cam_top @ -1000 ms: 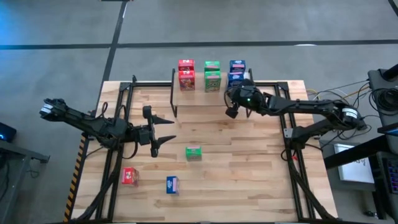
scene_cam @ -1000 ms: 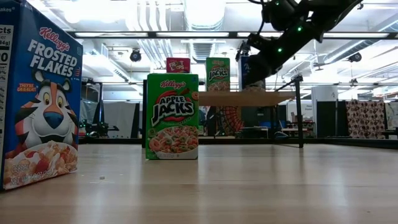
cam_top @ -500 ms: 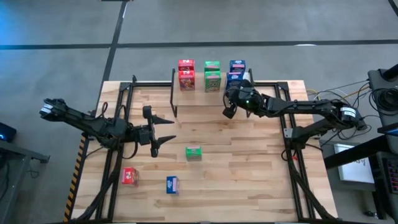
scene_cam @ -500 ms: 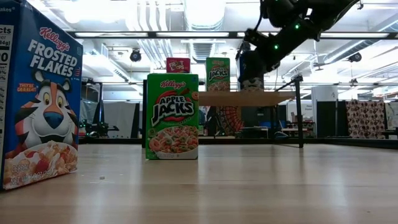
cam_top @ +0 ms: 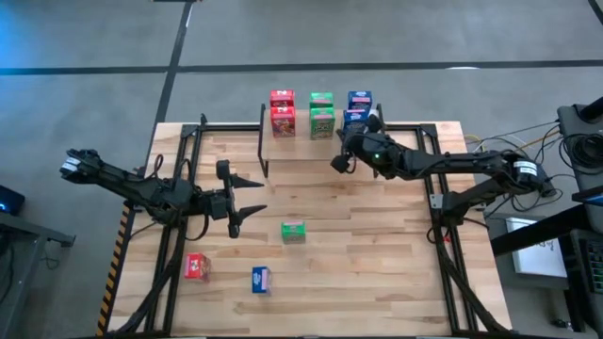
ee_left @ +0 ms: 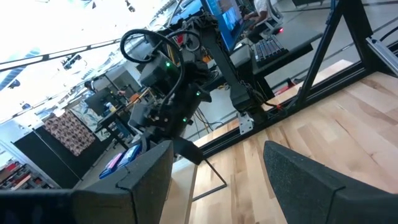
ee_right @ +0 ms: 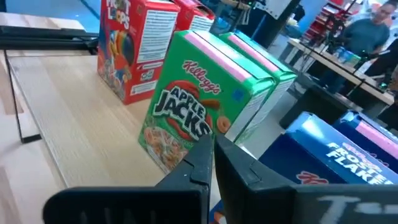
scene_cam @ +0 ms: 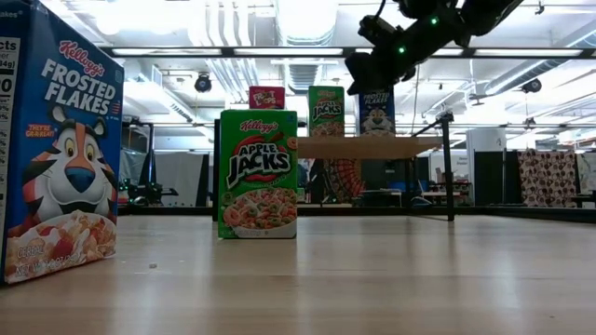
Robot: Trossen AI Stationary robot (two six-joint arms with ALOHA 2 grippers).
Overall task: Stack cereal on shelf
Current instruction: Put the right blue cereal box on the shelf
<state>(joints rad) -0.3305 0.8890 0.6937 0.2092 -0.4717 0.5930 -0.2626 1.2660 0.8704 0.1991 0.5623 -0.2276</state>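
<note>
The shelf (cam_top: 301, 149) stands at the table's far middle, and its plank (scene_cam: 368, 147) carries cereal boxes: red (cam_top: 282, 113), green (cam_top: 321, 113) and blue (cam_top: 358, 107), two of each, standing on their bases. My right gripper (cam_top: 337, 162) hovers shut above the shelf, just near-left of the blue boxes (ee_right: 336, 155), touching nothing. A green box (cam_top: 293, 232), a red one (cam_top: 197, 266) and a blue one (cam_top: 261, 279) stand loose on the table. My left gripper (cam_top: 252, 197) waits open at mid-left, nothing between its fingers (ee_left: 311, 180).
Black frame rails (cam_top: 188, 151) run along the table's left and right sides. In the low view the loose blue box (scene_cam: 56, 140) and the loose green box (scene_cam: 258, 174) stand close to the camera. Bare wood lies between the shelf and the loose boxes.
My right gripper, still shut, has risen and drawn toward the table's left, away from the blue boxes on the shelf, tipping up toward level. The blue box it covered in the low view now shows. The boxes have stayed put.
</note>
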